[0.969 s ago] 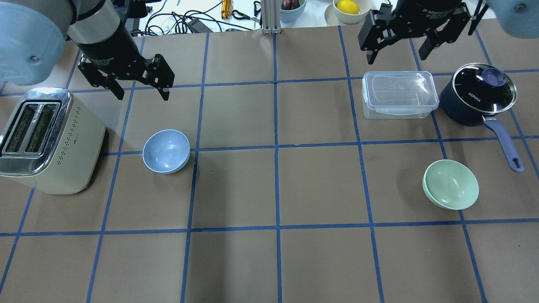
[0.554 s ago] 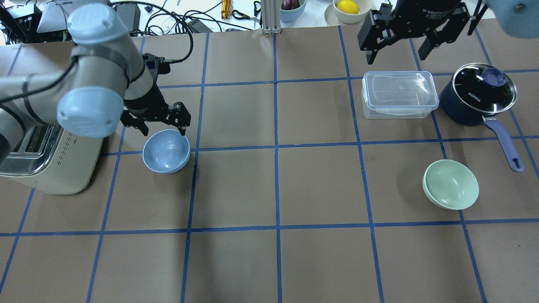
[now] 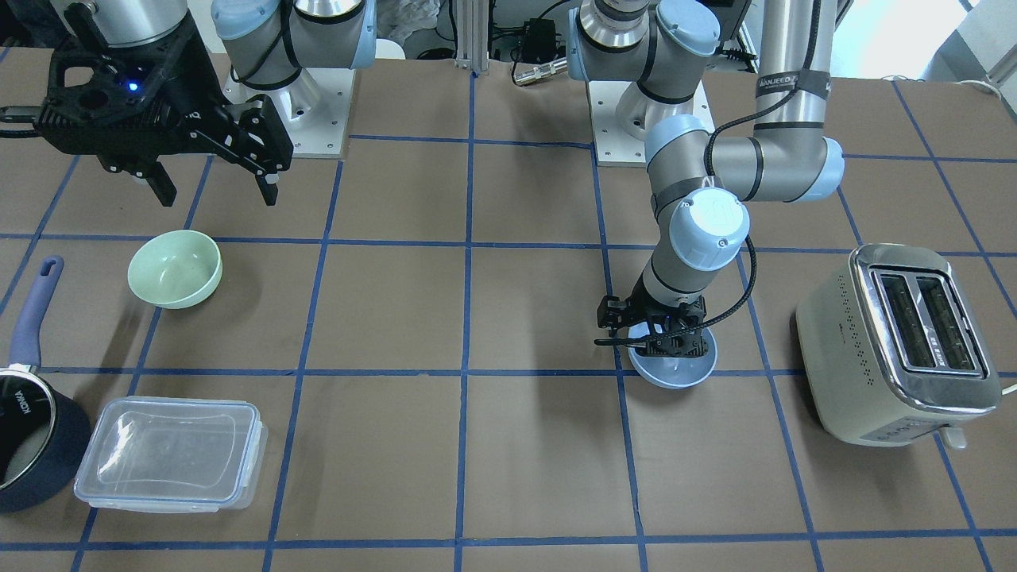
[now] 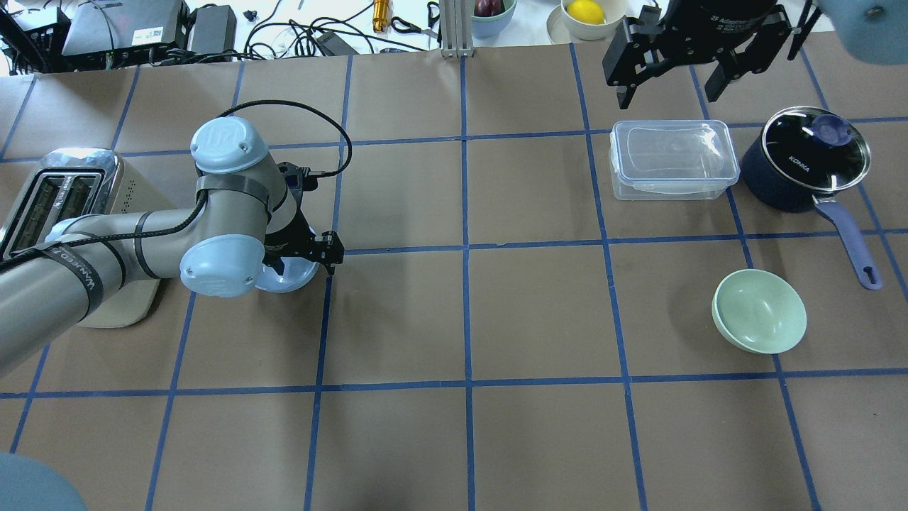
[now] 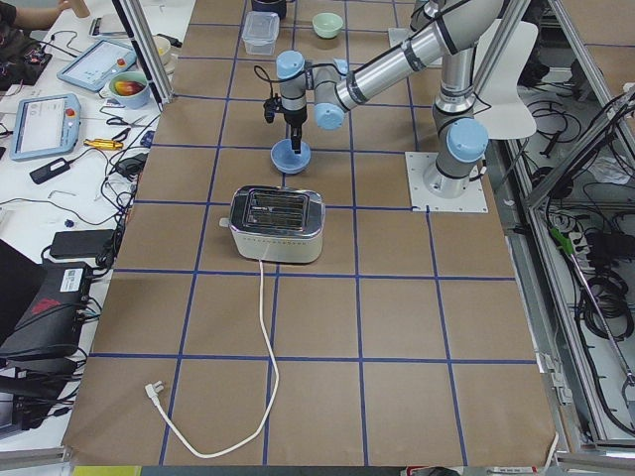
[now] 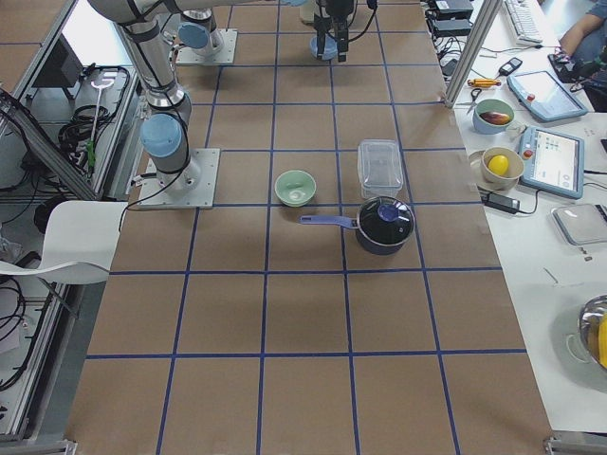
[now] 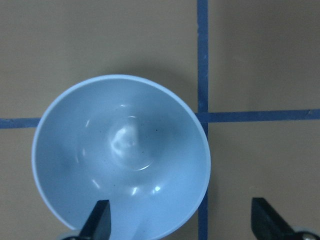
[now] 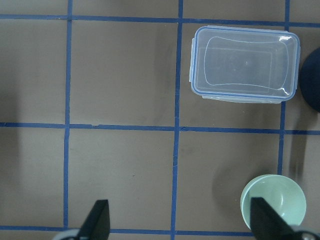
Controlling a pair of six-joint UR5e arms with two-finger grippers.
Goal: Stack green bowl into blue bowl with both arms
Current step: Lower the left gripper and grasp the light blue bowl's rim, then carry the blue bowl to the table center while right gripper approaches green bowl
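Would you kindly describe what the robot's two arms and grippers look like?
The left arm and right arm are silver-grey tubes with light-blue joint caps; the left carries a black cable and a white-lettered black strap. The left gripper and right gripper are black, with two slim fingers; the right's body shows small white print.

Reads as smooth plastic in the blue bowl, with small soft glints inside. Same smooth finish, a shade more matt, on the green bowl. Clear glossy plastic for the container. Shiny glass lid with a bright metal rim on the dark saucepan. Polished chrome top and matt cream sides on the toaster. Matt brown paper-like cover over the table.
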